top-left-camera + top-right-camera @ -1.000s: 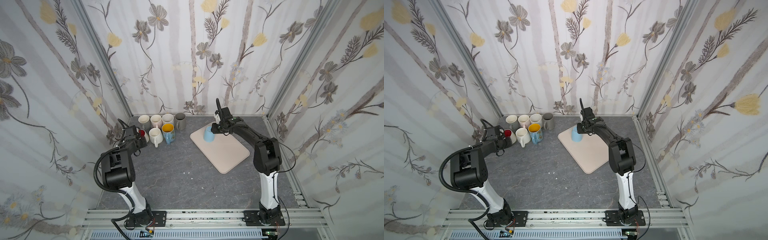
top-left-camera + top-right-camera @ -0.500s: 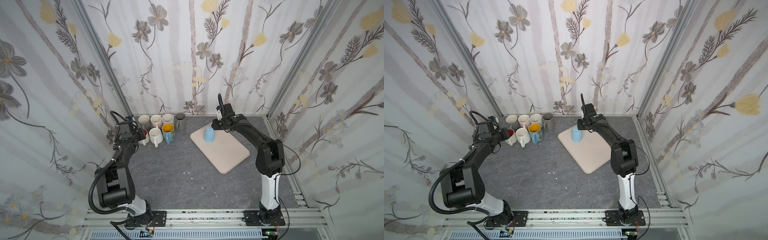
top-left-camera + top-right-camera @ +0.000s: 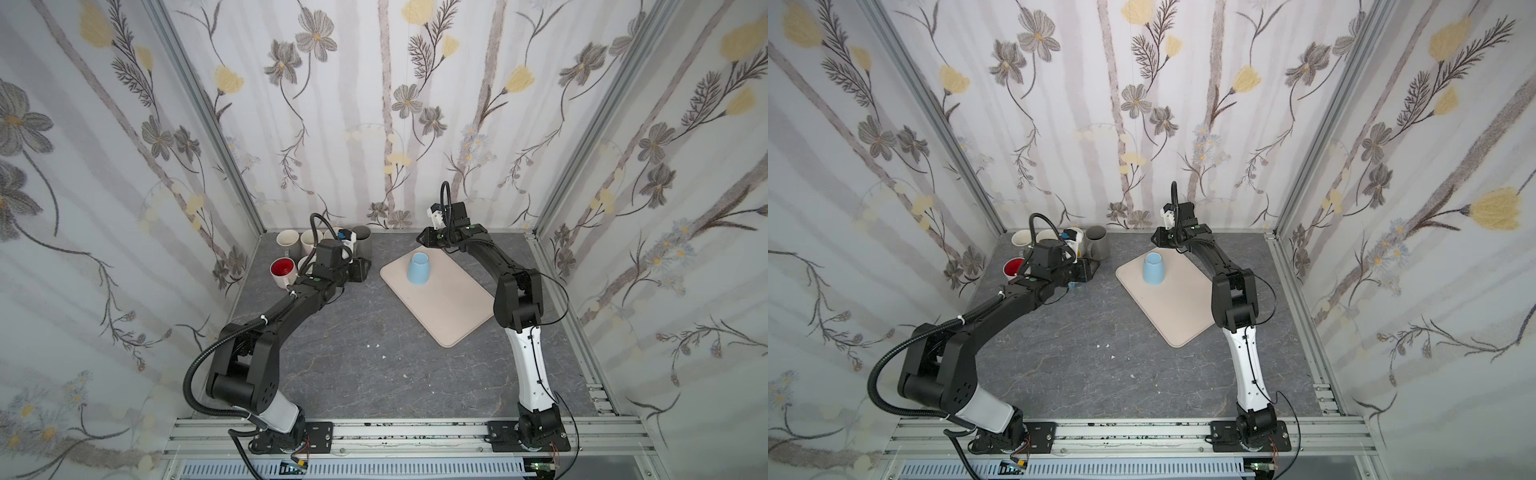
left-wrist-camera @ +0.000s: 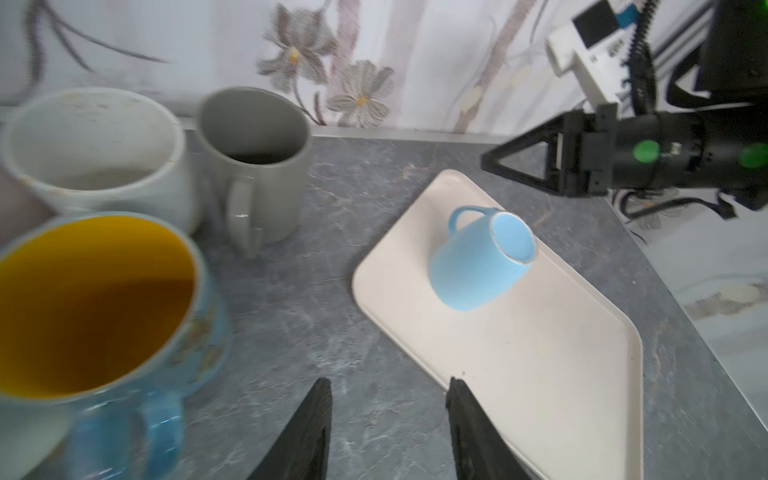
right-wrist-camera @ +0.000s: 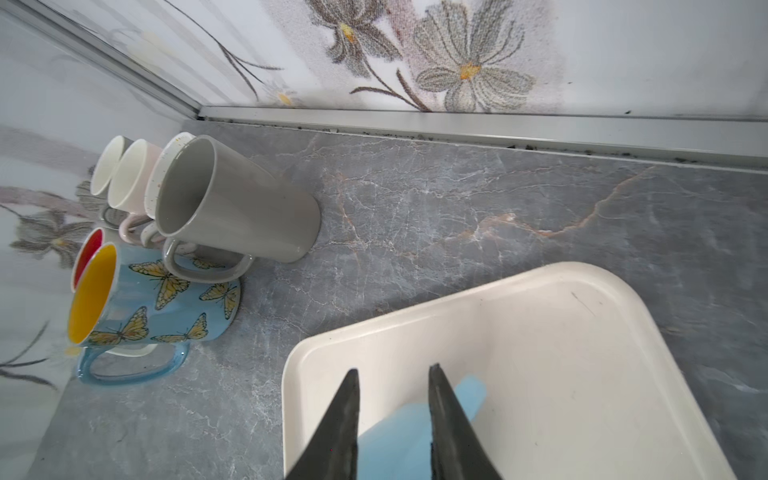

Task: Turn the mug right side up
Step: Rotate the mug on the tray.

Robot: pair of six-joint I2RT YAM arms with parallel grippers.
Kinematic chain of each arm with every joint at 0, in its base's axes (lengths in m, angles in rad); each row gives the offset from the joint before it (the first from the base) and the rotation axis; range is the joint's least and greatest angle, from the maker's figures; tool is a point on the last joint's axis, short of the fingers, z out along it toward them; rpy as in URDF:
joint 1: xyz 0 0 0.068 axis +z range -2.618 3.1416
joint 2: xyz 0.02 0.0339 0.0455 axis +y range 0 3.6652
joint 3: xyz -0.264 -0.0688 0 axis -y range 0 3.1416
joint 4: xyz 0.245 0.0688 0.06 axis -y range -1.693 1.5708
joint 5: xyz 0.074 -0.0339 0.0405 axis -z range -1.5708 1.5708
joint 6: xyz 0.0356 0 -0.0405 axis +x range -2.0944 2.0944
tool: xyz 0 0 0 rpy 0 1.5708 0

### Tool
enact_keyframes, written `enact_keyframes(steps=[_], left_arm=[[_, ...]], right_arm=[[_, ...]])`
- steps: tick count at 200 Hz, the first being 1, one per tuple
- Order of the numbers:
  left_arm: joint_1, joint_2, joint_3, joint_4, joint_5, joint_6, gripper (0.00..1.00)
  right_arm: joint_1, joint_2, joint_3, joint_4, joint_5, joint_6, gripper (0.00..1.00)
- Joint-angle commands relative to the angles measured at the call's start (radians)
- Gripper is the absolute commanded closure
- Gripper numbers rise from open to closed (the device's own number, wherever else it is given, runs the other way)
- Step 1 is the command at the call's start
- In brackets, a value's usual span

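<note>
Both arms have shifted. The left end effector [image 3: 359, 270] has swung away from the red-lined mug [image 3: 282, 268] by the side wall and now hangs at the inner edge of the mug cluster, pointing toward 3 o'clock. The right end effector [image 3: 420, 239] has drawn back from the light blue mug [image 3: 417, 270] and sits clear of it on its 12 o'clock side, above the rear edge of the cream tray [image 3: 453, 307].

That light blue mug stands upside down, base up and mouth down, on the tray's rear end, at about 1 o'clock on the grey desk [image 3: 353, 353]. The left wrist view shows its handle turned toward the back wall.

Seen from its wrist camera, the left end effector [image 4: 388, 384] has its jaws apart with only bare desk between them; it holds nothing. The right end effector [image 5: 392, 370] shows a narrower gap, also empty, with the mug [image 5: 395, 440] in view below.

At 10 to 11 o'clock the other mugs stand upright: a butterfly mug [image 5: 166, 303] with a yellow inside, a grey mug [image 5: 232, 199], and white ones [image 3: 286, 241] behind.
</note>
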Motion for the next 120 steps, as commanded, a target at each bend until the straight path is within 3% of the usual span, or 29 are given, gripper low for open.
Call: enact_keyframes(steps=[1, 49, 97, 120], left_arm=[[-0.087, 0.072, 0.04, 0.04, 0.003, -0.014, 0.55], [-0.233, 0.243, 0.15, 0.016, -0.012, -0.019, 0.56], [-0.28, 0.309, 0.18, 0.001, -0.02, -0.046, 0.56], [-0.29, 0.315, 0.174, 0.001, -0.018, -0.052, 0.56]], right_arm=[[-0.005, 0.034, 0.028, 0.074, -0.146, -0.015, 0.73], [-0.006, 0.07, 0.031, 0.057, -0.284, -0.069, 0.77], [-0.009, 0.052, 0.017, -0.143, -0.207, -0.178, 0.83], [-0.008, -0.016, -0.076, -0.18, -0.143, -0.22, 0.85]])
